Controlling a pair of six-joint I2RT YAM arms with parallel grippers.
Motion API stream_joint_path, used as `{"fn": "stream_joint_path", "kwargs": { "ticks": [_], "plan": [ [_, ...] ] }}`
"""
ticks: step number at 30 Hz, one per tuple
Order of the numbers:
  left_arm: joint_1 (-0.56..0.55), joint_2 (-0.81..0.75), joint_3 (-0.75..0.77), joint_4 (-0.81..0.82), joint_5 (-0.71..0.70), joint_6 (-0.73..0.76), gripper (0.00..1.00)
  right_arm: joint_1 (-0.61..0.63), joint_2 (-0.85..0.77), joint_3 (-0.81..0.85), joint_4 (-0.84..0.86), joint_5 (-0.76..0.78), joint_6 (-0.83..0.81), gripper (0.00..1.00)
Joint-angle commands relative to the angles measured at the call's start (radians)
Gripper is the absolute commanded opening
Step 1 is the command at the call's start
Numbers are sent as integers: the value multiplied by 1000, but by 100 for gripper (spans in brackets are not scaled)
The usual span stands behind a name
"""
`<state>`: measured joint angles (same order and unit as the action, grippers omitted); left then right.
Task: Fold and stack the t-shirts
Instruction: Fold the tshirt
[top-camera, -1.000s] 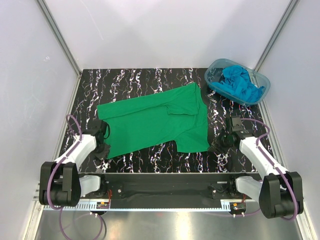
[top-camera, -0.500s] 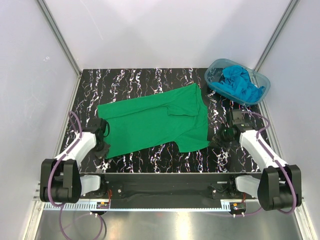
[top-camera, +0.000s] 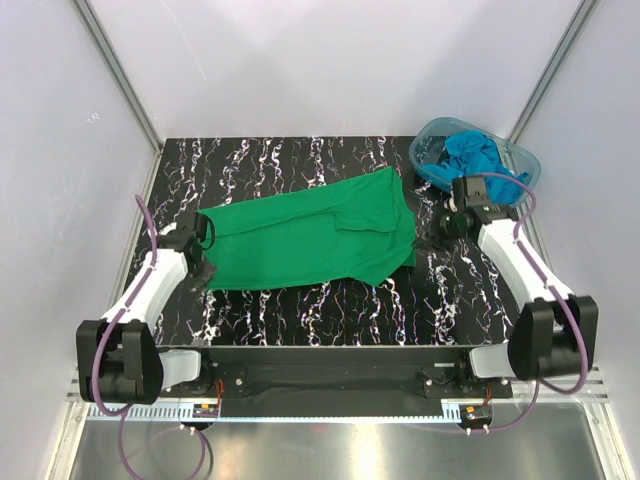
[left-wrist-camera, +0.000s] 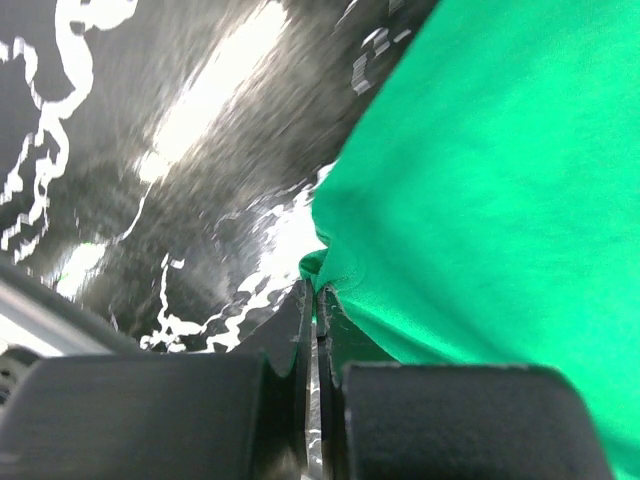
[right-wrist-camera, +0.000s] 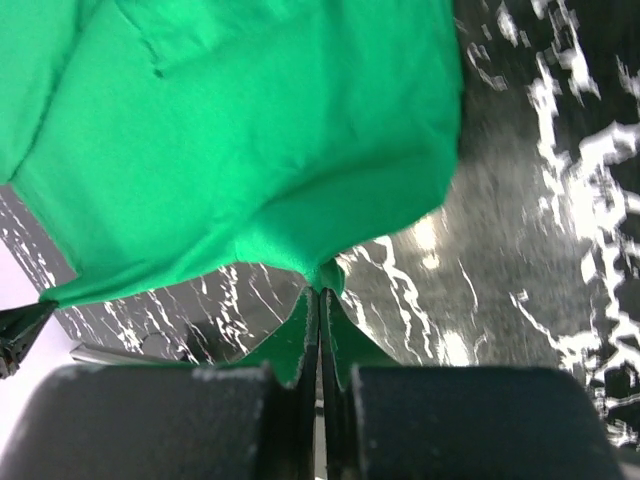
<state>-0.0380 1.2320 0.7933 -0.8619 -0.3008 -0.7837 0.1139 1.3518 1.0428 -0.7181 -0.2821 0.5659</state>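
The bright green t-shirt (top-camera: 310, 240) lies spread on the black marbled table (top-camera: 300, 315), its near edge lifted. My left gripper (top-camera: 203, 272) is shut on the shirt's near left corner, which shows in the left wrist view (left-wrist-camera: 480, 180) pinched between the fingers. My right gripper (top-camera: 428, 240) is shut on the shirt's near right corner; the right wrist view shows the cloth (right-wrist-camera: 250, 150) hanging from the shut jaws above the table. Turquoise-blue t-shirts (top-camera: 478, 165) lie bunched in the clear tub (top-camera: 530, 170) at the back right.
White walls with metal rails close in the table on three sides. The tub stands just behind the right arm's wrist. Bare marbled tabletop (top-camera: 330, 310) runs in front of the shirt to the near edge.
Both grippers have moved away from the near edge toward the back, carrying the green shirt's near corners. The shirt's near edge has lifted and drawn back, so the shirt looks shorter front to back.
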Motion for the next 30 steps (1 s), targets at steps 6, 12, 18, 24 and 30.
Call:
{"fn": "stream_joint_path", "kwargs": {
  "ticks": [6,12,18,24,30],
  "plan": [
    [6,61,116,95,-4,126,0,7,179,265,-4,-58,-64,0],
    [10,147,182,97,-41,124,0,9,309,414,-17,-72,-67,0],
    [30,205,234,90,-55,123,0,9,441,548,-29,-85,-61,0],
    [36,277,280,96,-50,115,0,12,552,678,-53,-97,-64,0],
    [36,327,317,92,-66,107,0,13,612,753,-70,-103,-66,0]
  ]
}}
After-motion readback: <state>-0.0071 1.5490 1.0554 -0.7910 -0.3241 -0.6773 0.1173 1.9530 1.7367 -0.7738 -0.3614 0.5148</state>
